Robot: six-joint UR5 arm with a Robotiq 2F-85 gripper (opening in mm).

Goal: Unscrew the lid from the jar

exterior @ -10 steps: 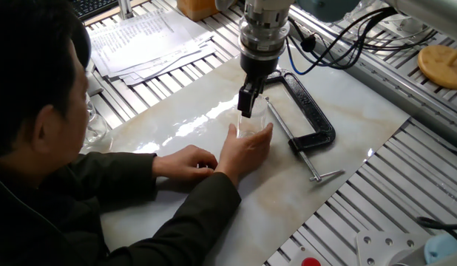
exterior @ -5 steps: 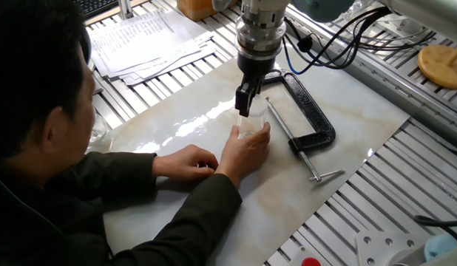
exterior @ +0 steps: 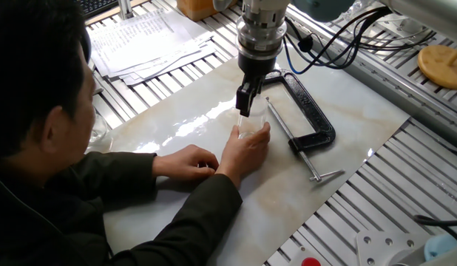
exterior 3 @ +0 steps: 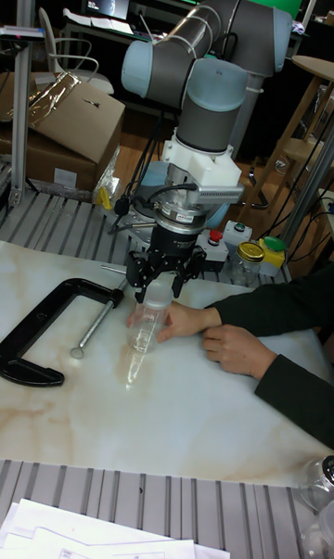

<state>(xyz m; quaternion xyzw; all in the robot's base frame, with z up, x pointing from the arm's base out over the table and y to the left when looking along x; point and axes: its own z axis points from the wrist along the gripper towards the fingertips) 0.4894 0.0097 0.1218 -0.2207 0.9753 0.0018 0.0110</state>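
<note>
Change since a second ago: gripper (exterior 3: 161,287) sits slightly lower and a touch left; hand's (exterior: 247,151) fingers shifted a little lower on the glass; over the last half second, nothing visibly moved.
Claw state: black two-finger gripper straddling the jar top, fingers down on either side of the cap; looks closed on it, though contact itself not clearly resolved.
Lid: small round translucent whitish screw cap (exterior 3: 160,287), on the jar mouth, between the fingers.
Jar: small straight-sided clear cylindrical jar (exterior 3: 145,323), upright on the pale marbled tabletop (exterior: 347,111), mid-table, directly under the wrist.
Helper hand: person's hand wrapped around the jar's lower body, bracing it; other hand (exterior: 185,162) resting loosely curled just beside.
Nearby: black metal C-clamp (exterior: 310,118) lying flat beside the jar, not touching.
Meaning for task: small descent with lid apparently on reads as mid-unscrewing or a pause between turns; whether the thread has loosened, cannot tell.
</note>
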